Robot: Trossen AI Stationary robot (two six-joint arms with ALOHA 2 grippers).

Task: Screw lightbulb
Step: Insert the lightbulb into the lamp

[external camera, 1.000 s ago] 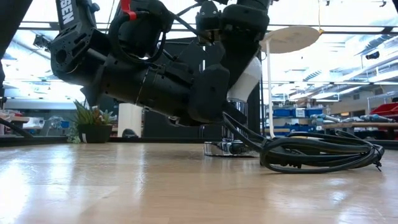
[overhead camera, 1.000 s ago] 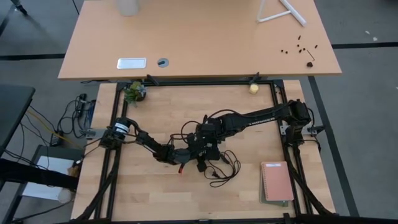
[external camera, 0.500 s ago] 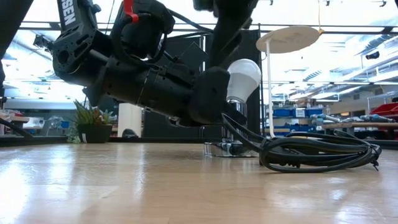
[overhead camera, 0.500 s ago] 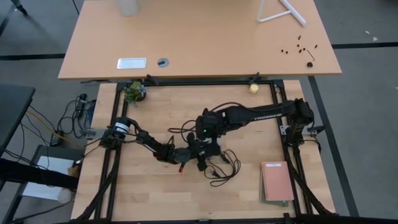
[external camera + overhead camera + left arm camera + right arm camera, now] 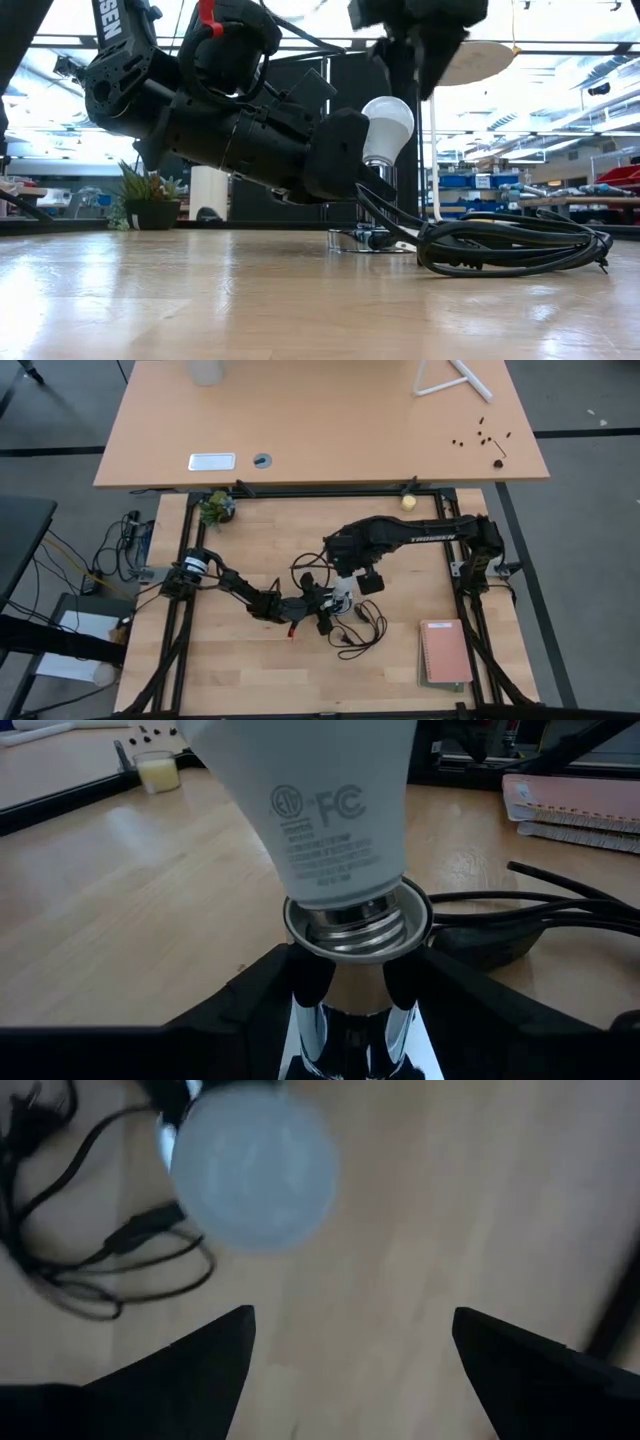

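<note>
The white lightbulb stands upright with its screw base in the rim of a chrome socket. In the low view the lightbulb shows above my left gripper, which reaches in level from the table's left and is shut on the socket. My left gripper flanks the socket's stem. My right gripper hangs open above and to the right of the bulb's dome, clear of it, pointing down. In the high view my right gripper hangs near the table's middle. My left gripper pinches the socket's chrome stem, just under its rim, between its two fingers. The fingers come in nearly level from the table's left. The socket stands upright with its foot on the table, the bulb on top.
A black cord lies coiled on the table to the right of the socket and in front of it, as the cord shows from above. A pink notebook lies near the right edge. A small plant and a yellowish candle sit at the far edge.
My right gripper has let go of the lightbulb, risen well above it and drifted toward the table's right, rolling about its own axis. The bulb has stayed upright in the socket.
</note>
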